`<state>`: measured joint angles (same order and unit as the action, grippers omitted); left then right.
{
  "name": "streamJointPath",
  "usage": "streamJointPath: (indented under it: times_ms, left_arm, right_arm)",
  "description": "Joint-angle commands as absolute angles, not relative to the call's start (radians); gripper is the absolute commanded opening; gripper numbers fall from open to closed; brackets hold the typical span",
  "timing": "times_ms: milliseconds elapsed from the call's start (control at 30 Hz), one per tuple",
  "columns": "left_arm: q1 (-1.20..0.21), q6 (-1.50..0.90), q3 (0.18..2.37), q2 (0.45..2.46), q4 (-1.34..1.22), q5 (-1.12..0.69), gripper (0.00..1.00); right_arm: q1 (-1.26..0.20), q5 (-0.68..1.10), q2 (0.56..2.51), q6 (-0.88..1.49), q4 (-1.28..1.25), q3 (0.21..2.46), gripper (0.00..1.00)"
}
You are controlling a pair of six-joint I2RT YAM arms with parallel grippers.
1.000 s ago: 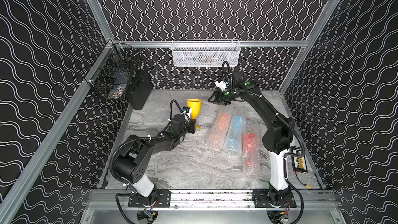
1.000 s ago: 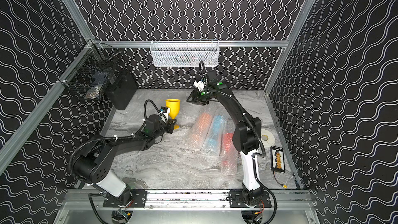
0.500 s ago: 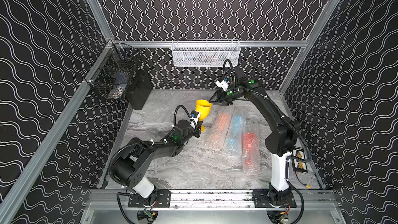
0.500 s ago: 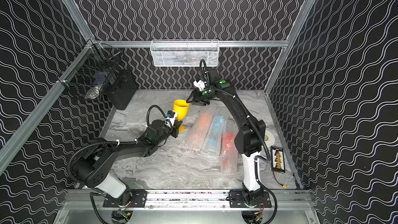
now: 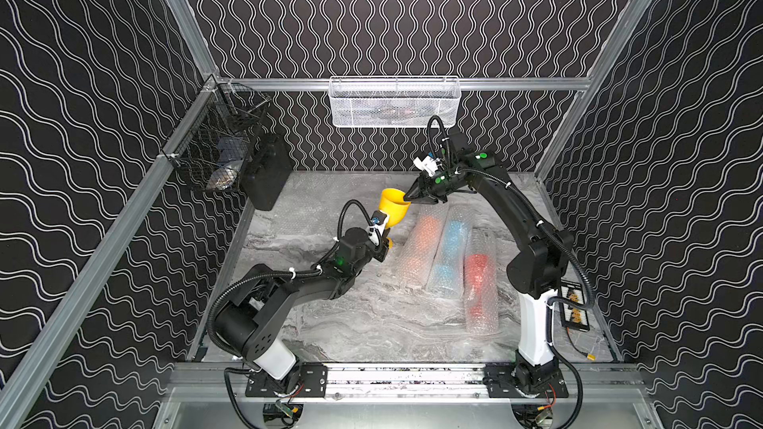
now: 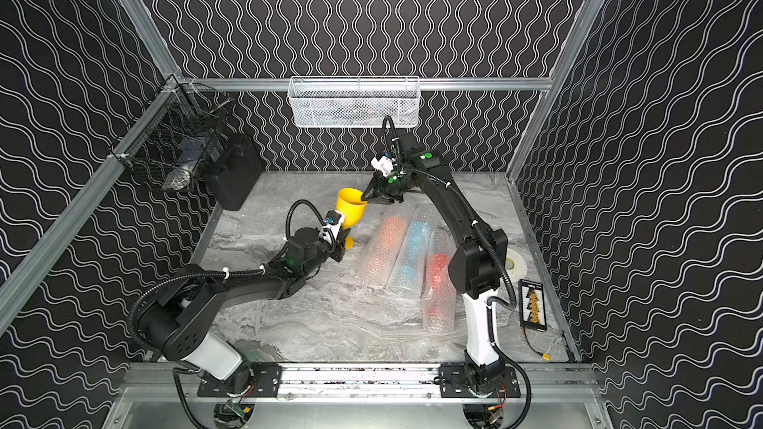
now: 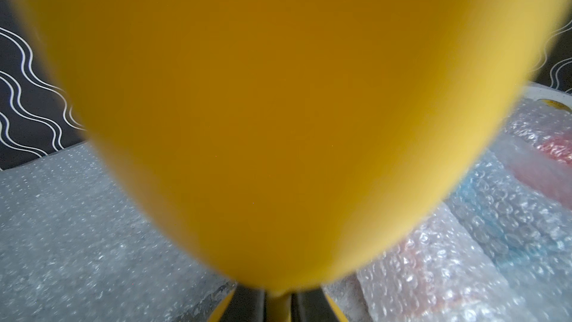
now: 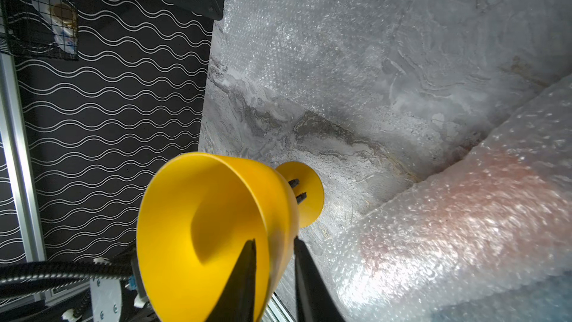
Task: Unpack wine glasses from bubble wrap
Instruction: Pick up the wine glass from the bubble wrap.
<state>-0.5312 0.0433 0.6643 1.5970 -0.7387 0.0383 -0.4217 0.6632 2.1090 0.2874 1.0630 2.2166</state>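
The yellow wine glass (image 5: pixel 394 210) (image 6: pixel 351 208) hangs tilted above the table, its mouth turned up and to the right. My left gripper (image 5: pixel 384 241) (image 7: pixel 278 305) is shut on its stem, and the bowl fills the left wrist view. My right gripper (image 5: pixel 408 198) (image 8: pixel 275 241) is closing on the bowl's rim, one finger inside and one outside the wall. Three bubble wrap tubes lie side by side on the table: orange (image 5: pixel 425 237), light blue (image 5: pixel 450 249) and red (image 5: pixel 479 278). A flat bubble wrap sheet (image 8: pixel 294 26) lies at the back left.
A white mesh basket (image 5: pixel 394 101) hangs on the back wall. A black wire basket (image 5: pixel 219 146) hangs on the left wall above a black box (image 5: pixel 266 175). A tape roll (image 6: pixel 516 266) and a small cabled device (image 5: pixel 574 311) lie at the right edge.
My left arm carried the yellow glass to the right and tilted it. My right gripper began to close on the bowl's wall.
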Motion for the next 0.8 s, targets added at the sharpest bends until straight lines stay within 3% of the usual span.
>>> streamJointPath:
  times_ms: [0, 200, 300, 400, 533, 700, 767]
  left_arm:
    - [-0.535, 0.072, 0.683, 1.607, -0.758, 0.057, 0.00]
    - [-0.537, 0.057, 0.710, 1.640, -0.733, 0.072, 0.02]
    - [-0.537, 0.040, 0.715, 1.652, -0.730, 0.073, 0.19]
    - [-0.538, 0.030, 0.712, 1.655, -0.729, 0.073, 0.29]
    - [-0.541, 0.012, 0.713, 1.656, -0.724, 0.094, 0.55]
    - [-0.545, -0.036, 0.723, 1.632, -0.672, 0.121, 0.77]
    - [-0.545, -0.062, 0.712, 1.609, -0.662, 0.120, 0.81]
  right_arm:
    - [-0.423, 0.673, 2.112, 0.273, 1.091, 2.224, 0.18]
    - [-0.423, 0.676, 2.113, 0.278, 1.086, 2.228, 0.05]
    - [-0.423, 0.661, 2.113, 0.279, 1.080, 2.224, 0.01]
    - [-0.423, 0.640, 2.111, 0.282, 1.072, 2.212, 0.00]
    - [-0.423, 0.623, 2.108, 0.292, 1.059, 2.204, 0.00]
    - [-0.423, 0.533, 2.111, 0.300, 1.055, 2.217, 0.00]
    - [-0.423, 0.478, 2.111, 0.306, 1.045, 2.218, 0.00]
